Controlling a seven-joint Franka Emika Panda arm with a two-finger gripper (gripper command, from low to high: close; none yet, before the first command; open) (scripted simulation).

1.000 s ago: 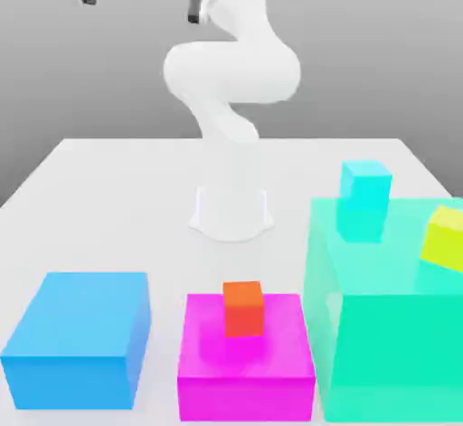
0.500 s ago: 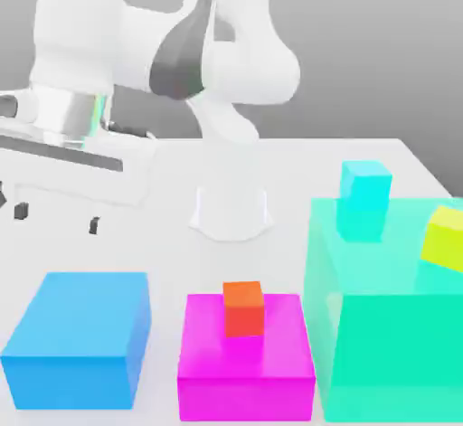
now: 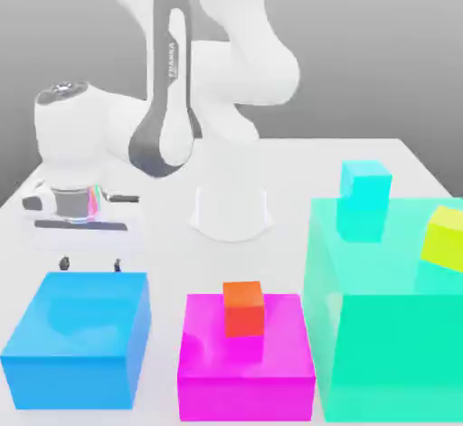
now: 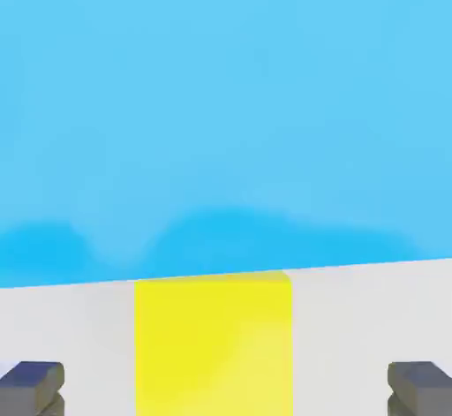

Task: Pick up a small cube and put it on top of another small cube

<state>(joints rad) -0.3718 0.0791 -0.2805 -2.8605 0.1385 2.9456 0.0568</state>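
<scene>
One small warm-yellow cube (image 4: 213, 342) lies on the white table (image 3: 298, 157), just behind the big blue block (image 3: 77, 338) on the exterior view's left. The gripper (image 3: 89, 263) hangs above it, fingers spread wide on either side. It should descend centred, then close squarely on the plain, flat faces.

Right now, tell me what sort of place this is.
Most likely a simulated tabletop test bench: a plain white table against a blank grey backdrop, holding only flat-coloured blocks such as the blue block and the small yellow cube, with a Franka arm.
</scene>
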